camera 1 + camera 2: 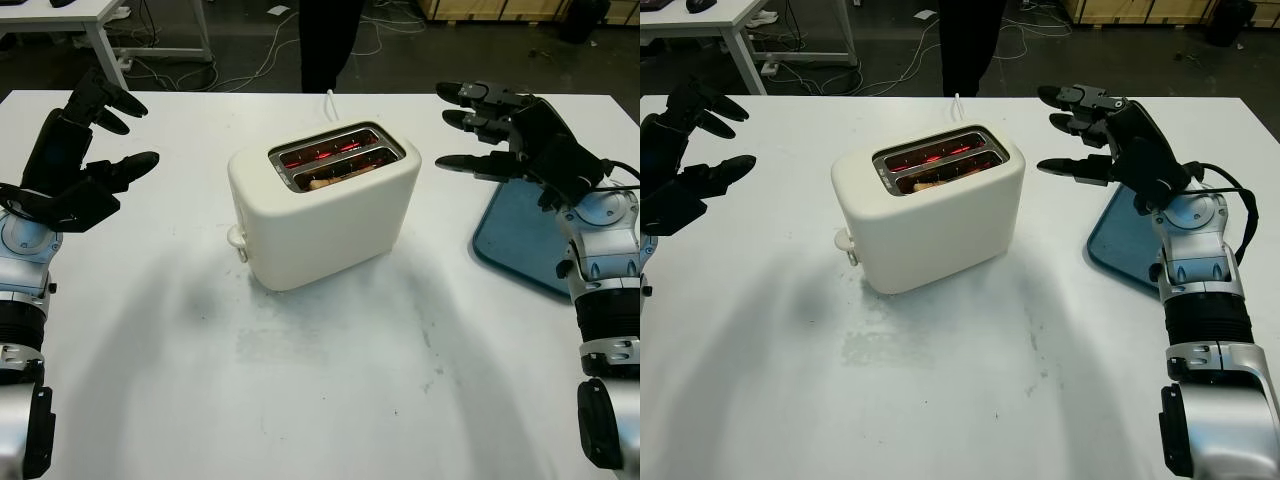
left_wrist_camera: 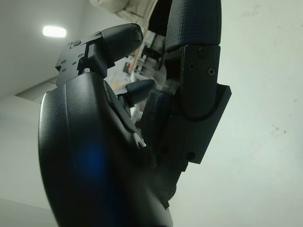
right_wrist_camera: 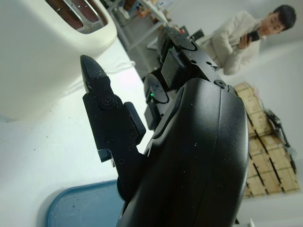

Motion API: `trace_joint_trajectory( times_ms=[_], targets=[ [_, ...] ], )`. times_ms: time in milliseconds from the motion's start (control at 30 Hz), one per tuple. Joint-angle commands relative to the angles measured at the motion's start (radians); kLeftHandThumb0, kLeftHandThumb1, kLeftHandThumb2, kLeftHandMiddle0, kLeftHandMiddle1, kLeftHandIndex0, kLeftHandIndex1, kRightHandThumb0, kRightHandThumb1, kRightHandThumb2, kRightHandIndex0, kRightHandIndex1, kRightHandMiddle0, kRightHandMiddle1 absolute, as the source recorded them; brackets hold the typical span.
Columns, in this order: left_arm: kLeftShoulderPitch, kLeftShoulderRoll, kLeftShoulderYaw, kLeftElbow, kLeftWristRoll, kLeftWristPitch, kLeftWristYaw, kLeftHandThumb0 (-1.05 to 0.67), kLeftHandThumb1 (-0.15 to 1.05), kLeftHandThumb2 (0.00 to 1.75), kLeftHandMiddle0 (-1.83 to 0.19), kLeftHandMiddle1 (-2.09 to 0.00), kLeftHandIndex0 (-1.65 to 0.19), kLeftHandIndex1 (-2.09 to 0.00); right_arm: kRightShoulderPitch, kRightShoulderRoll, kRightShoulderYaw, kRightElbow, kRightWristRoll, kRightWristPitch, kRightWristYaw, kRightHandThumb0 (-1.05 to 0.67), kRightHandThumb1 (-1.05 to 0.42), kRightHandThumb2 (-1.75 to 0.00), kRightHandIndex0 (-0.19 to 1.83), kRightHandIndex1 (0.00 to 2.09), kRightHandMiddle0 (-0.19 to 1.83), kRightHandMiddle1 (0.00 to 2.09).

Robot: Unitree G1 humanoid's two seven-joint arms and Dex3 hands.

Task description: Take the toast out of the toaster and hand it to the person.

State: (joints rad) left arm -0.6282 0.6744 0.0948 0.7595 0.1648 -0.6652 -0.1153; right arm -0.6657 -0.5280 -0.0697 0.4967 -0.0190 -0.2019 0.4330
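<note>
A cream two-slot toaster stands in the middle of the white table, its slots glowing red inside. A bit of toast shows low in the nearer slot. My left hand hovers open to the left of the toaster, well apart from it. My right hand hovers open to the toaster's right, fingertips pointing at its top corner without touching. In the right wrist view the toaster sits just beyond my right hand. A person in dark trousers stands behind the table's far edge.
A blue tray lies on the table under my right forearm. The toaster's white cord runs off the far edge. Another white table and floor cables sit beyond. The person standing behind the table shows in the right wrist view.
</note>
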Motion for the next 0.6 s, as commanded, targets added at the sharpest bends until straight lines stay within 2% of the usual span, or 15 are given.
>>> trace_joint_trajectory(
  times_ms=[0,267,400,567],
  targets=[
    [-0.001,0.001,0.003,0.003,0.0,-0.013,0.006,-1.05,0.92,0.46,0.0,-1.75,0.0,-1.58,-0.01,-0.004,0.0,-0.005,-0.003,-0.014,-0.003,-0.22,-0.79,0.0,0.51,0.01,0.5,0.0],
    [-0.003,0.003,0.002,0.015,0.004,-0.022,0.009,-1.05,0.92,0.46,0.0,-1.74,0.0,-1.57,-0.008,-0.003,-0.003,-0.004,0.004,-0.011,0.0,-0.22,-0.79,0.0,0.5,0.0,0.5,0.0],
    [0.001,0.004,0.002,-0.002,0.002,0.003,0.002,-1.05,0.92,0.45,0.0,-1.74,0.0,-1.59,-0.007,-0.003,0.0,-0.011,-0.003,-0.001,-0.006,-0.23,-0.79,0.0,0.5,0.0,0.5,0.0],
    [-0.002,0.0,0.004,0.009,-0.004,-0.02,0.005,-1.05,0.92,0.46,0.0,-1.75,0.0,-1.59,-0.009,0.0,-0.003,0.0,0.006,-0.012,0.0,-0.23,-0.79,0.0,0.5,0.0,0.5,0.0]
  ],
)
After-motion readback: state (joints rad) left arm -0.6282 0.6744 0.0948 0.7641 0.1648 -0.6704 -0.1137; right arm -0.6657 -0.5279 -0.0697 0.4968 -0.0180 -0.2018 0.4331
